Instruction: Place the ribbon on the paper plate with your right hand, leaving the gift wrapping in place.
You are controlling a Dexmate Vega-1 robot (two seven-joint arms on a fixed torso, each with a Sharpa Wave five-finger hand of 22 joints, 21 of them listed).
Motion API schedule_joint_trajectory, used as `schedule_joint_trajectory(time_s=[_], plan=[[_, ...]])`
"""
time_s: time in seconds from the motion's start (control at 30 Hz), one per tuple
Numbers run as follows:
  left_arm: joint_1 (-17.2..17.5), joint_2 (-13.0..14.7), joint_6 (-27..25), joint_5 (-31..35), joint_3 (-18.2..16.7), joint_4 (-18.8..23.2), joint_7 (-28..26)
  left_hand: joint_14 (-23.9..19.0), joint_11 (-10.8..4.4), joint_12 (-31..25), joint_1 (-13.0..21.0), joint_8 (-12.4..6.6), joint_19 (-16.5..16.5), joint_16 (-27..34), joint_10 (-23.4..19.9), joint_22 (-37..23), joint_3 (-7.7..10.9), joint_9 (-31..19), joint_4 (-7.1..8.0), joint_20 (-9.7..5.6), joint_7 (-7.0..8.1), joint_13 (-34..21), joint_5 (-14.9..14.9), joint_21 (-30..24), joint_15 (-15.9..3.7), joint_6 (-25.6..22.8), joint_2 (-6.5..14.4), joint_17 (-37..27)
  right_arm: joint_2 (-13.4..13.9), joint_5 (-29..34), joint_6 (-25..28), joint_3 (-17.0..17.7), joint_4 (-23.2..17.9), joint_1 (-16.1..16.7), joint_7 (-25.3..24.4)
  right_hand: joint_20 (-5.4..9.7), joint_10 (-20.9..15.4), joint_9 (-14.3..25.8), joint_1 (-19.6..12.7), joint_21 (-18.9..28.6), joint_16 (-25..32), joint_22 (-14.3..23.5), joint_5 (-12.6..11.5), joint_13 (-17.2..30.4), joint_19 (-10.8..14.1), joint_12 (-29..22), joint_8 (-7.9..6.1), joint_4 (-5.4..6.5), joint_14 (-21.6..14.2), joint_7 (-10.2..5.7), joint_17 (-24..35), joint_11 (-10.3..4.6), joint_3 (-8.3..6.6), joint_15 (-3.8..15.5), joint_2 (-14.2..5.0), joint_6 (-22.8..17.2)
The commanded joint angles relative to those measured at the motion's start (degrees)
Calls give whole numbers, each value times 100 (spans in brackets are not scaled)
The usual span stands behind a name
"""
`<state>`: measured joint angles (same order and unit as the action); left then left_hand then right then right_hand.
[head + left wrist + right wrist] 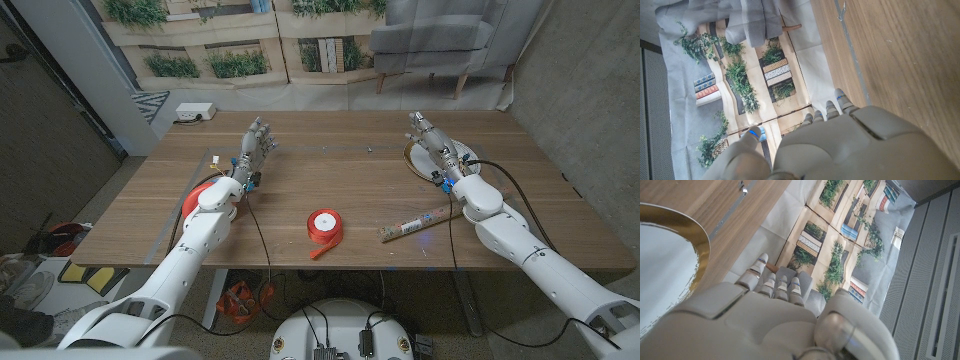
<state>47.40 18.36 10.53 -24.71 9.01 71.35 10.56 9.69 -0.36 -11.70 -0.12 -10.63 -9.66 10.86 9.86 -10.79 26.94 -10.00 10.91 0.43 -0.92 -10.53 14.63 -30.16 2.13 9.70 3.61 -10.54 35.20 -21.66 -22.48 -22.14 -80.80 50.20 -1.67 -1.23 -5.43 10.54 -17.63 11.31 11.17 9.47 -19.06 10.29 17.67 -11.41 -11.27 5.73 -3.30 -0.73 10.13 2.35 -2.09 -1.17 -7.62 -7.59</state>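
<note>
While both hands wait apart, we note the ribbon [324,224] near the front edge, beside the gift wrapping [420,224]. Our right hand [432,140] hangs released over the paper plate [412,160] (gold-rimmed); left hand [256,143] released, holding nothing.

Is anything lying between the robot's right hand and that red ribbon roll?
Nothing visible blocks it. The right robot hand has bare table to the ribbon; the wrapping paper roll lies beside that path, nearer the table's front edge.
</note>
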Motion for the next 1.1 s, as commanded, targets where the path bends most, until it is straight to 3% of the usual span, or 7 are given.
schedule_joint_trajectory(time_s=[0.03, 1.1], plan=[[-11, -55, -51, 73, -30, 21, 38, 1383, 78, -19, 17, -20, -1354, 51, 1354, -16, -22, -20, -8, 43, -5, -20, 34, -13, 55, 809, 592, -22, 201, 315, -145, 4, -337, 144, -110, 26, -48, 16, -67, 34, 18, 30, 11, 13, 53, -14, -48, -33, -33, -10, 5, -16, -15, 34, 7, -73], [41, -56, -95, 93, -50, 105, 34, 1367, 103, -17, 20, -11, -1339, 48, 1346, -16, -58, -22, -6, 71, -9, -24, 54, 8, 83, 798, 605, -25, 659, 1541, 25, -51, -1308, 317, -552, 54, -84, 20, -142, 13, -10, 30, 44, 14, 74, 7, -31, -97, -41, -15, 6, -15, -53, 39, 8, -103]])
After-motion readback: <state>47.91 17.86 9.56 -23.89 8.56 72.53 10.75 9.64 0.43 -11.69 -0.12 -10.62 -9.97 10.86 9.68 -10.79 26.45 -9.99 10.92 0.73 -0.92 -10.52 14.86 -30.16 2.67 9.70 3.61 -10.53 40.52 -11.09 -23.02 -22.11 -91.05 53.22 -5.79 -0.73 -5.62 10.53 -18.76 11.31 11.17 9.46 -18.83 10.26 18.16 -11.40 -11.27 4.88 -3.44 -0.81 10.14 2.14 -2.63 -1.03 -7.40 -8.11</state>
